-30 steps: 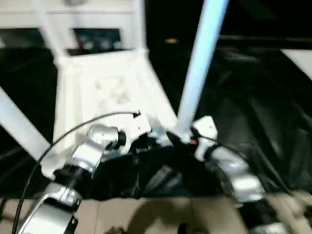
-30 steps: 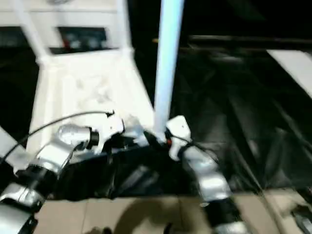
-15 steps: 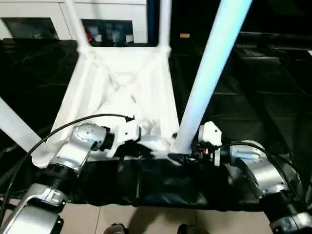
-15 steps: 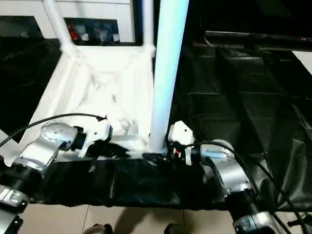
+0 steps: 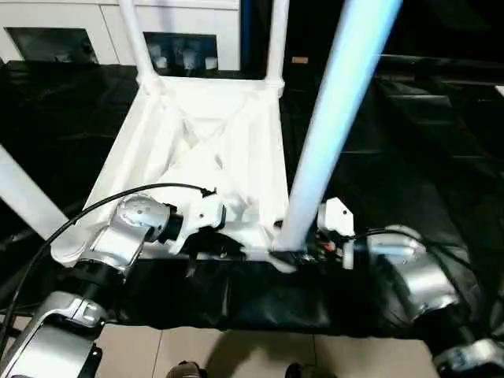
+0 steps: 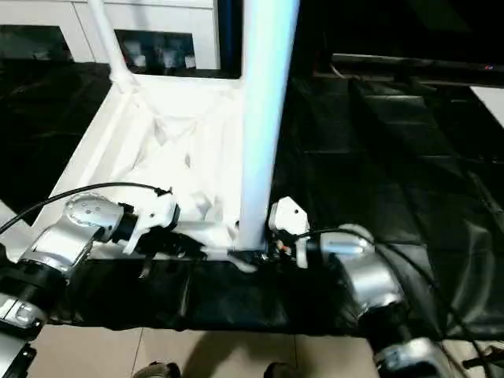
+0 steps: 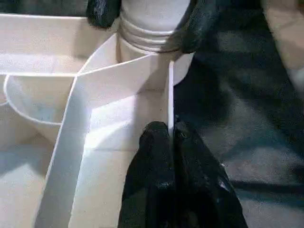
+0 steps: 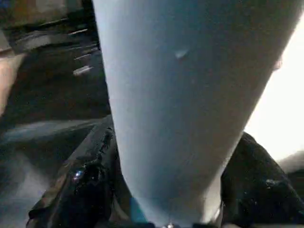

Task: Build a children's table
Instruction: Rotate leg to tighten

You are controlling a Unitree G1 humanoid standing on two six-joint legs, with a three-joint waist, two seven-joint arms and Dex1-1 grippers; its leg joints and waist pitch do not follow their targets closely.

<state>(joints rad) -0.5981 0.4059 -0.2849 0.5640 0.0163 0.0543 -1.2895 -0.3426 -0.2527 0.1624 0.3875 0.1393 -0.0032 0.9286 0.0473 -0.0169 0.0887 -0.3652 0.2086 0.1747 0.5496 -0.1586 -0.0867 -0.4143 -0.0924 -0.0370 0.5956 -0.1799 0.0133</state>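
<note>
Your left gripper (image 7: 171, 142) is clenched on a thin rib of the upturned tabletop (image 5: 213, 150), which lies on the black sheet (image 5: 409, 157) with 2 far legs (image 5: 277, 39) standing in its corners. Your right gripper (image 8: 166, 190) grasps the base of the near leg (image 5: 335, 118), upright in its corner socket.

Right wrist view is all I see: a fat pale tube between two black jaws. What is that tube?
Observer: It's a table leg, standing upright at the near right corner of the upturned tabletop.
Operator: What's the other arm doing?
Observer: The left gripper has its jaws shut on a thin rib of the tabletop's underside, close beside that leg.
</note>
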